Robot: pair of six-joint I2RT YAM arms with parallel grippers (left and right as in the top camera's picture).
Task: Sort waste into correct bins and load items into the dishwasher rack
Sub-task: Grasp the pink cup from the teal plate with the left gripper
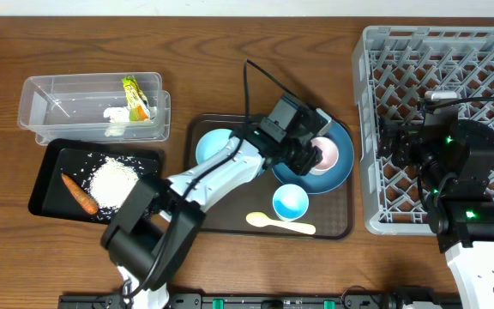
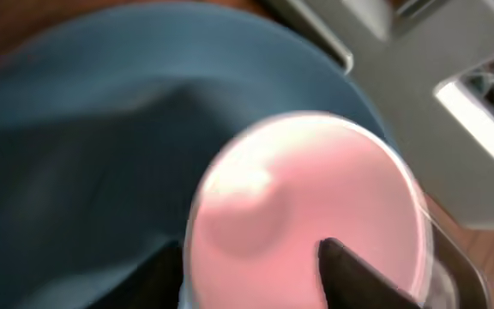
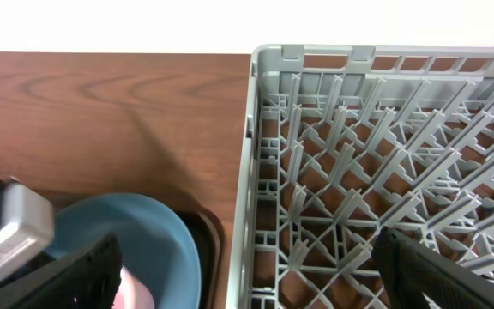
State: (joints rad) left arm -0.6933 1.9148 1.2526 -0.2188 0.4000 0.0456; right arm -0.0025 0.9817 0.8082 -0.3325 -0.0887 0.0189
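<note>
1. The left gripper (image 2: 251, 249) is hovering over the right half of the brown tray (image 1: 328, 215), directly above the cup (image 1: 326, 154).
2. Its jaws are standing partly spread. One finger (image 2: 358, 279) is sitting inside the cup's pink interior and the other is sitting outside the wall. Pink surface is showing between them, so they are not pinching.
3. The cup is standing upright on the dark-blue plate (image 1: 337, 172), which is lying at the tray's right end.
4. The first bowl (image 1: 212, 146) is resting at the tray's left end. The second bowl (image 1: 290, 202) is resting near the tray's front edge, with the spoon (image 1: 280, 226) lying just in front of it.
5. The rack (image 1: 376, 51) is standing just right of the tray. The right gripper (image 3: 247, 249) is hanging over the rack wall nearest the tray, jaws spread wide and holding nothing.
6. Left of the tray, the clear tub (image 1: 33, 99) is holding the tissue (image 1: 116, 122) and the packet (image 1: 134, 96).
7. The black bin (image 1: 54, 163), also left of the tray, is holding the rice (image 1: 114, 178) and the carrot (image 1: 80, 193).
</note>
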